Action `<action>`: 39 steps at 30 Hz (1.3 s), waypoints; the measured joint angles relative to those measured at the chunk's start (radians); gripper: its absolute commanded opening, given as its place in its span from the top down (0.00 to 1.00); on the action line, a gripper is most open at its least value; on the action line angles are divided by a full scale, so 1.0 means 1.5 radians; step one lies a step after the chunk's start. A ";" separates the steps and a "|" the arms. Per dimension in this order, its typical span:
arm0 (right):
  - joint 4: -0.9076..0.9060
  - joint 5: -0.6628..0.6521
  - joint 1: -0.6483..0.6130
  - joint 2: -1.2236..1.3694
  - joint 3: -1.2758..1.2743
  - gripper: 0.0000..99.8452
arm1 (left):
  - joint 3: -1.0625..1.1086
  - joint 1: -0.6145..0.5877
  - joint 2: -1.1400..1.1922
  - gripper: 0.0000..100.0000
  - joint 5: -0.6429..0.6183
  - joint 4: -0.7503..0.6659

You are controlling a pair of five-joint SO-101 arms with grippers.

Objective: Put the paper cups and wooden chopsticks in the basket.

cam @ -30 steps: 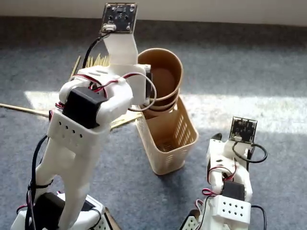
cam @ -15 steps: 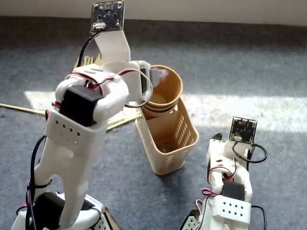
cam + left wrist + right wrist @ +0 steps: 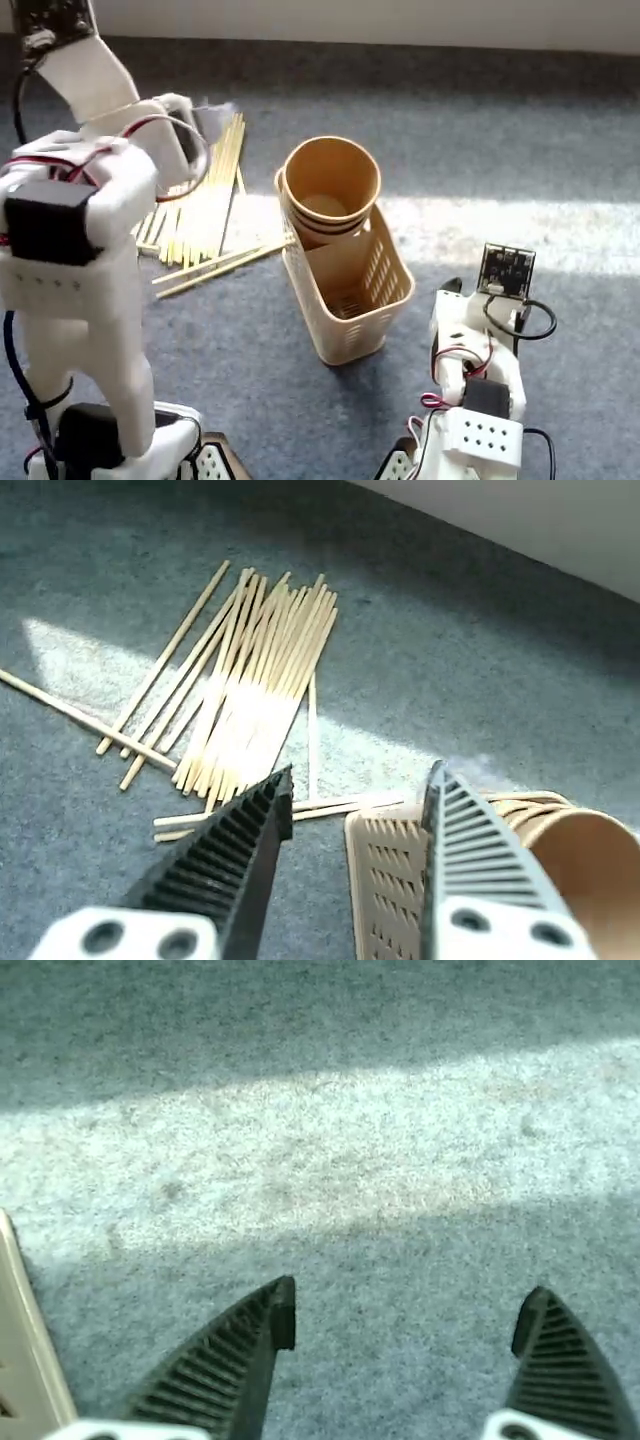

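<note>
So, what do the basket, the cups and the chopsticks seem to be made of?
Basket: probably moulded plastic, cream, smooth, with regular slots in its walls.
Cups: likely paper, matte brown, thin walls with rolled rims, stacked.
Chopsticks: wood or perhaps bamboo, pale and unpainted, thin straight sticks; the grain is too small to tell.

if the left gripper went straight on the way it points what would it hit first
Likely the loose chopsticks on the carpet beside the basket. The left gripper aims there, but depth is unclear, so the rim might come first.
</note>
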State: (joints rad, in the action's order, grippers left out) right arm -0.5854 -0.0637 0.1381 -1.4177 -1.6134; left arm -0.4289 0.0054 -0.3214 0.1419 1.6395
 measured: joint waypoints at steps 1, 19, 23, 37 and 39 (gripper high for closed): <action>0.000 0.000 0.000 0.000 0.000 0.66 | 0.038 -0.014 0.009 0.77 0.000 -0.005; 0.000 0.000 0.000 0.000 0.000 0.66 | 0.323 -0.206 0.277 0.70 0.076 -0.331; 0.000 0.000 0.000 0.000 0.000 0.66 | 0.287 -0.206 0.296 0.70 0.076 -0.305; -0.042 0.000 -0.003 0.000 0.027 0.66 | 0.173 -0.058 0.210 0.70 0.064 -0.020; -0.042 0.000 0.013 0.000 0.060 0.66 | 0.169 -0.061 0.183 0.70 0.056 -0.012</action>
State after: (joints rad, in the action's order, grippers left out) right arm -0.6483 -0.0637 0.1580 -1.4177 -1.5228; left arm -0.1757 -0.0867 -0.0468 0.2263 1.6210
